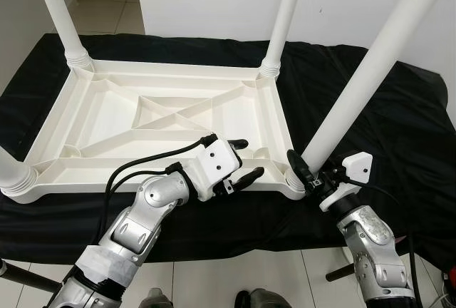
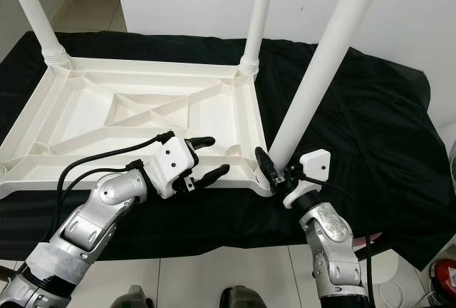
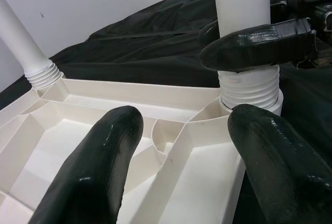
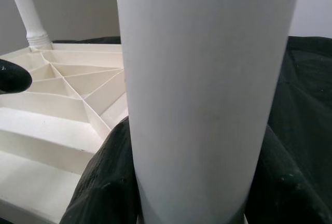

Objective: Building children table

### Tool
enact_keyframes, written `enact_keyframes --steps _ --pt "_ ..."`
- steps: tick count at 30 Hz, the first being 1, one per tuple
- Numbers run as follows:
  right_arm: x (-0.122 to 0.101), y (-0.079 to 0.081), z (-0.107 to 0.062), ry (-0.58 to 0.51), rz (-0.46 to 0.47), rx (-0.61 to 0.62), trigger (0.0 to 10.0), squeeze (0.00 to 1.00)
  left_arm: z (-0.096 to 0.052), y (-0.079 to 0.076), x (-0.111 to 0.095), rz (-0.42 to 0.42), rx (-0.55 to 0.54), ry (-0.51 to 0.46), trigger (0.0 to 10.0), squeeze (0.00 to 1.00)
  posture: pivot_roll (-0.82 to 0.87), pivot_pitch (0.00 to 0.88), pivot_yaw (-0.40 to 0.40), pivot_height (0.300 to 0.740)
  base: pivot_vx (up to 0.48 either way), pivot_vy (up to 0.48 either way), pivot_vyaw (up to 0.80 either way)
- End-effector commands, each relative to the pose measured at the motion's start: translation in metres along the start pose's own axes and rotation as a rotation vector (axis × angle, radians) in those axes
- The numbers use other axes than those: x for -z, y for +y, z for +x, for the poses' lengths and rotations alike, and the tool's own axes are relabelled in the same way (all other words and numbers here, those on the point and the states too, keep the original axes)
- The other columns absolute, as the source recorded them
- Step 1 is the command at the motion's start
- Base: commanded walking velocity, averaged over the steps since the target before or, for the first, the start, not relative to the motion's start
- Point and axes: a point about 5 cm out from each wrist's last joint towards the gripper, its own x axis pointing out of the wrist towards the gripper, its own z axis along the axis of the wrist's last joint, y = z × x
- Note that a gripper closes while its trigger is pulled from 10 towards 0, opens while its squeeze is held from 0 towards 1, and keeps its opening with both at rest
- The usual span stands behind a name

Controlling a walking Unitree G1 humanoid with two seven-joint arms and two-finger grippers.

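White plastic dominates the middle of the head views: the upturned tabletop [image 1: 164,126] lies underside-up on a black cloth [image 1: 399,130], its ribbed frame running from the upper left toward the lower centre of the frame. 4 legs stand in the corner sockets, 2 at the top of the frame, 1 at the far left edge and the near-right leg [image 1: 370,73] rising diagonally toward the upper right. Judging by this, the build looks close to finished, with what remains being to seat or tighten that last leg, whose threaded collar is visible above its socket in the left wrist view. The right gripper [image 1: 305,172], lower right of centre, is clamped around the base of that leg just above the socket, its black fingers [image 4: 106,182] pressed against either side. The left gripper [image 1: 246,160], lower centre, is spread wide and holds nothing, poised over the near rim of the tabletop.
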Motion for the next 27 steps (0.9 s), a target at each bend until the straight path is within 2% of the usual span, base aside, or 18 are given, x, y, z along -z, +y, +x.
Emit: enact_keyframes --steps 1,3,6,8,10,13,20,27 --pt "0.032 -0.003 -0.014 0.15 0.083 0.064 10.0 0.0 0.001 -0.002 -0.003 0.029 0.032 -0.004 10.0 0.0 0.08 0.035 -0.027 0.74 0.0 0.0 0.0" --pt "0.029 -0.002 -0.017 0.072 0.108 0.102 10.0 0.0 0.001 -0.001 -0.004 0.036 0.033 -0.003 10.0 0.0 0.08 0.04 -0.02 0.74 0.0 0.0 0.0" --pt "0.027 0.0 -0.018 0.046 0.104 0.106 10.0 0.0 0.001 0.0 -0.004 0.037 0.033 -0.003 10.0 0.0 0.08 0.04 -0.02 0.74 0.0 0.0 0.0" --pt "0.024 0.004 -0.019 0.006 0.05 0.108 10.0 0.0 0.001 0.0 -0.004 0.04 0.032 -0.001 10.0 0.0 0.08 0.042 -0.019 0.74 0.0 0.0 0.0" --pt "0.024 0.004 -0.019 0.006 0.05 0.108 10.0 0.0 0.001 0.0 -0.004 0.04 0.032 -0.001 10.0 0.0 0.08 0.042 -0.019 0.74 0.0 0.0 0.0" --pt "0.031 0.016 -0.023 0.025 -0.019 0.078 10.0 0.0 0.001 0.002 -0.004 0.044 0.03 0.002 10.0 0.0 0.08 0.05 -0.012 0.74 0.0 0.0 0.0" --pt "0.036 0.026 -0.026 0.046 -0.078 0.025 10.0 0.0 0.0 0.004 -0.004 0.049 0.027 0.003 10.0 0.0 0.08 0.057 -0.01 0.74 0.0 0.0 0.0" --pt "0.039 0.031 -0.025 0.057 -0.059 -0.018 10.0 0.0 0.0 0.004 -0.004 0.051 0.027 0.005 10.0 0.0 0.09 0.059 -0.01 0.74 0.0 0.0 0.0"
